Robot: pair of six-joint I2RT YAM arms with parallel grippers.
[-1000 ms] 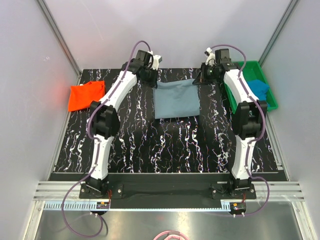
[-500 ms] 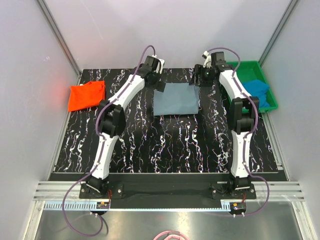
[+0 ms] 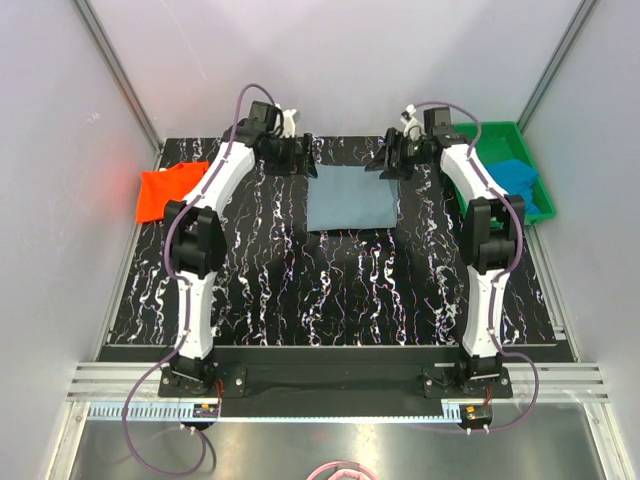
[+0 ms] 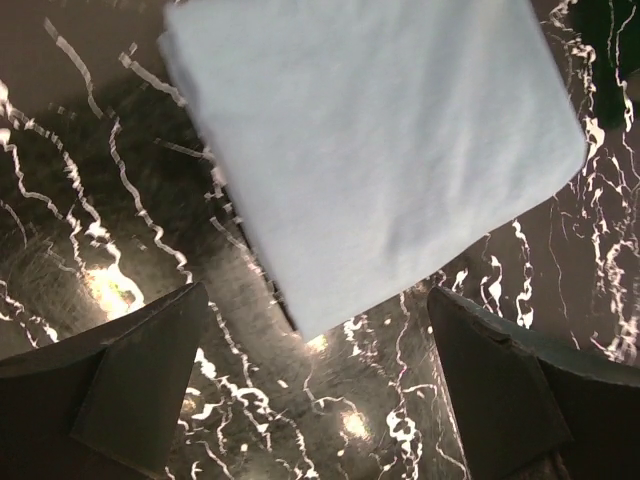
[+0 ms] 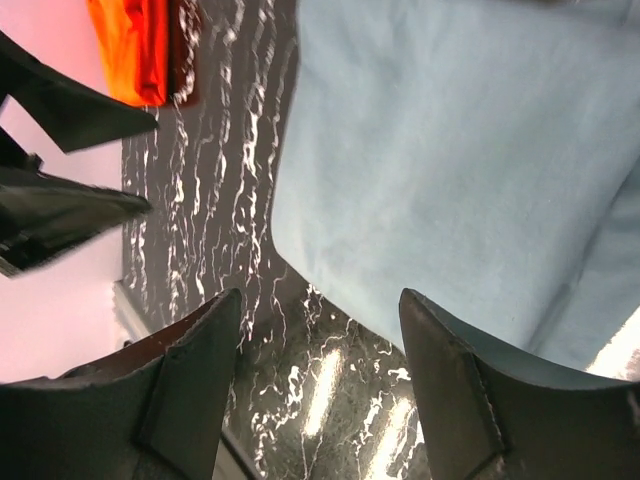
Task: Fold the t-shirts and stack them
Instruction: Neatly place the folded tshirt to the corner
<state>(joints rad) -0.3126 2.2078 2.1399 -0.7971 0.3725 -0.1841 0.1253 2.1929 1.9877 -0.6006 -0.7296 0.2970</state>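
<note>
The dusty grey-blue t-shirt (image 3: 350,200) lies folded in a flat rectangle at the back middle of the table. My left gripper (image 3: 308,156) hovers just off its far left corner, open, with the shirt's corner and bare table showing between its fingers (image 4: 135,390). My right gripper (image 3: 381,162) is open at the far right corner, above the shirt's edge (image 5: 470,170), holding nothing. In the left wrist view the shirt (image 4: 380,140) fills the upper part. The orange-red t-shirt (image 3: 165,192) lies at the left edge. The bright blue t-shirt (image 3: 516,180) sits in the tray.
The green plastic tray (image 3: 470,205) stands at the back right, beside the right arm. Grey walls close off the table at the back and both sides. The black marbled tabletop (image 3: 330,290) stretches in front of the folded shirt. The orange-red shirt (image 5: 135,45) shows in the right wrist view.
Both grippers opened and let go of the grey-blue shirt's far edge. The shirt settled flat. The left gripper barely moved; the right gripper shifted slightly.
</note>
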